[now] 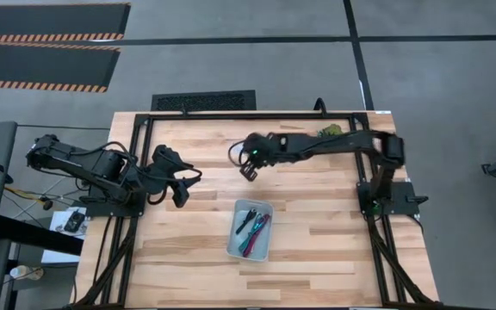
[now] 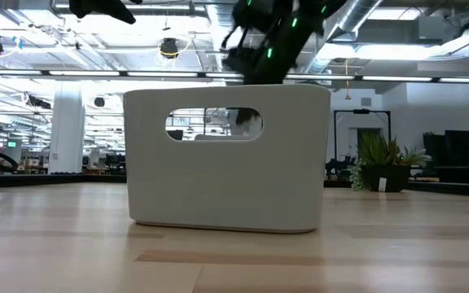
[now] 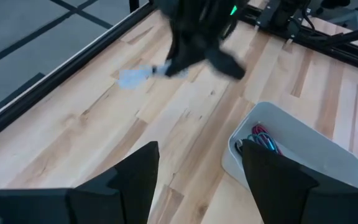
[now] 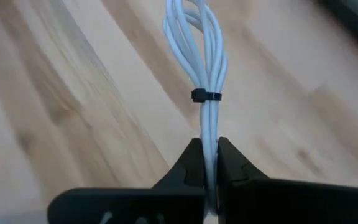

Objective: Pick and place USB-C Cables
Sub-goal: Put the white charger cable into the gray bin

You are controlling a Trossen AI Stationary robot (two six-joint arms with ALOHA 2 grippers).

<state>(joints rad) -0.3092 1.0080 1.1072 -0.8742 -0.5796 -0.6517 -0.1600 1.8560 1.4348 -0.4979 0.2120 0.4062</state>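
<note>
- Closest to you on the table [image 1: 317, 267], the grey tray [image 1: 231, 243] is sitting with three cables inside it: the black cable [image 1: 244, 222], the red cable [image 1: 259, 227] and the blue cable [image 1: 250, 244] are lying side by side along its length
- From the left wrist camera you are seeing the red and blue cables bunched at one end of the tray [image 3: 328, 146]
- Farther back on the left, your left gripper [image 1: 182, 183] is waiting over bare wood, well apart from the tray, with its fingers [image 3: 135, 180] standing wide and nothing between them
- Beyond the tray, your right gripper [image 1: 248, 170] is hanging over the middle of the table, pinched tight on the white cable [image 4: 207, 68]
- The white cable is bundled in loops under a small black tie [image 4: 205, 96], and it is reaching out past the fingertips above the wood
- At the far edge, a green leafy clump [image 1: 331, 132] is lying beside the right arm
</note>
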